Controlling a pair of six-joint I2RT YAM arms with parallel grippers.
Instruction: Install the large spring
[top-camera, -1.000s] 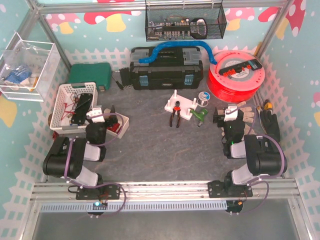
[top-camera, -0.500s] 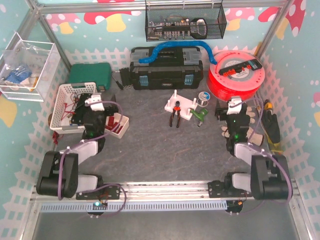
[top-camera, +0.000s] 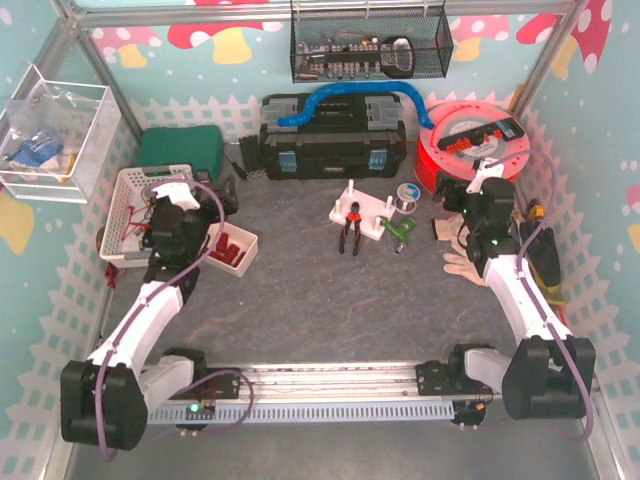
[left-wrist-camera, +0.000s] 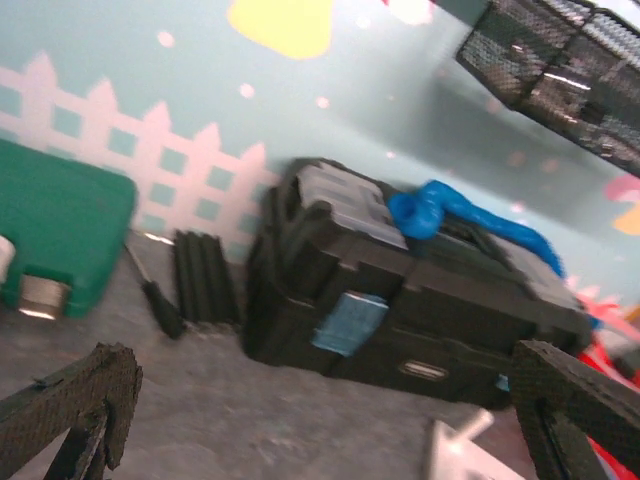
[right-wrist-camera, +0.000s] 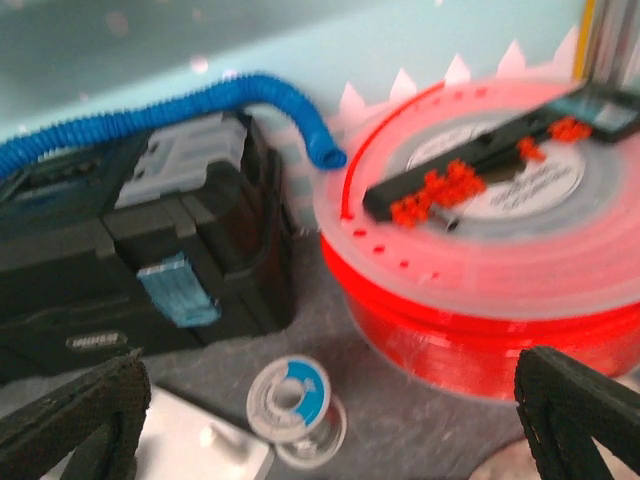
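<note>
In front of the black toolbox, a wide patch of bare grey table lies between the two arms. The toolbox sits against the back wall with a blue hose on top. Left of the toolbox are a green case, a white basket and a small tray of red bits, all near the left wall. Right of the toolbox, a big red spool fills the back corner. Gloves lie further right and nearer the arms. Just in front of the toolbox are a white holder, pliers, a green tool and a little wire reel.

I cannot tell where the large spring is. No view shows it well enough to say how it looks.

The left gripper is by the white basket, left of the toolbox. Its fingers are spread wide and hold nothing. The right gripper is right of the toolbox, close to the red spool. It is spread wide too, and it is empty.

The top view shows the whole table and both arms. The left wrist view shows the toolbox's blue latch up close, with black bars lying just left of the toolbox. The right wrist view shows the black strip with red bits on top of the spool, and the blue middle of the reel.
</note>
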